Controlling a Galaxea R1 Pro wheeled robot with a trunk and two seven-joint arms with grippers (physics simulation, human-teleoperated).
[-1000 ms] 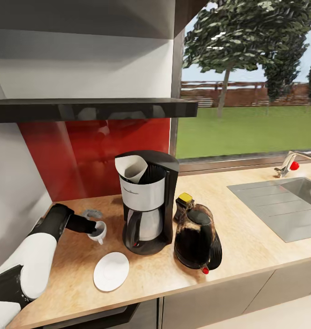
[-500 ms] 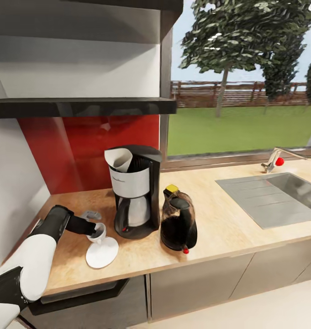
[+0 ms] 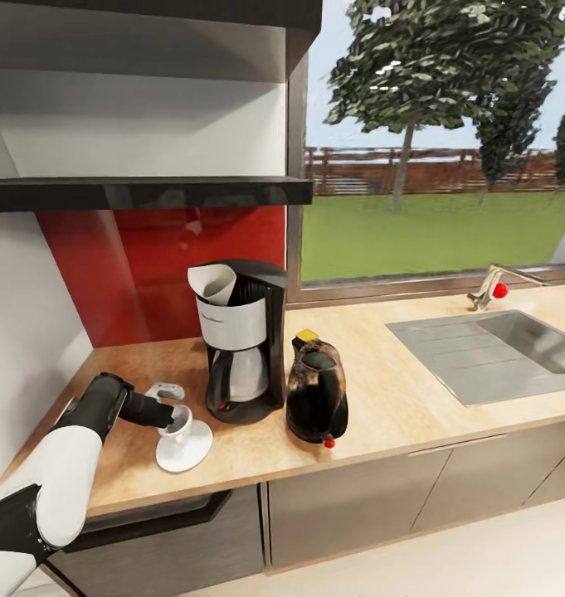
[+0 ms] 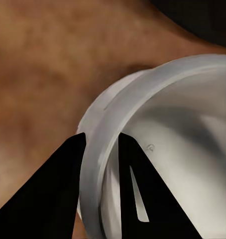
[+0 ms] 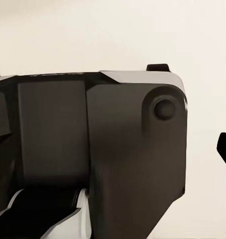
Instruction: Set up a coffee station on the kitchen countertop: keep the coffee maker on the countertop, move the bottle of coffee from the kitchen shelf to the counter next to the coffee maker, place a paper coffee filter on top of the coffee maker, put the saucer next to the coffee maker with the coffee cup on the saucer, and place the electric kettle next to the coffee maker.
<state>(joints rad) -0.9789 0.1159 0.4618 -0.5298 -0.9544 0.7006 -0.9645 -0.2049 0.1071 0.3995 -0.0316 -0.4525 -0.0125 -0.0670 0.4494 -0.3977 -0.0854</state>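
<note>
Filter (image 3: 213, 283) on maker (image 3: 239, 352), bottle (image 3: 304, 342) and kettle (image 3: 316, 398) beside it on bench (image 3: 398, 398); left tool (image 3: 176, 418) pinches cup (image 3: 177, 424) rim over saucer (image 3: 188, 447) (release left; right tool: can't tell).

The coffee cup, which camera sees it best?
The head view shows the whole coffee cup, sitting over the saucer beside the coffee maker, with the left gripper on it. The left wrist view gives just a close-up of its rim between the fingers. The right wrist view looks at robot parts.

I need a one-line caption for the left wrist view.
Left claw pinching the rim of the cup above the countertop.
</note>
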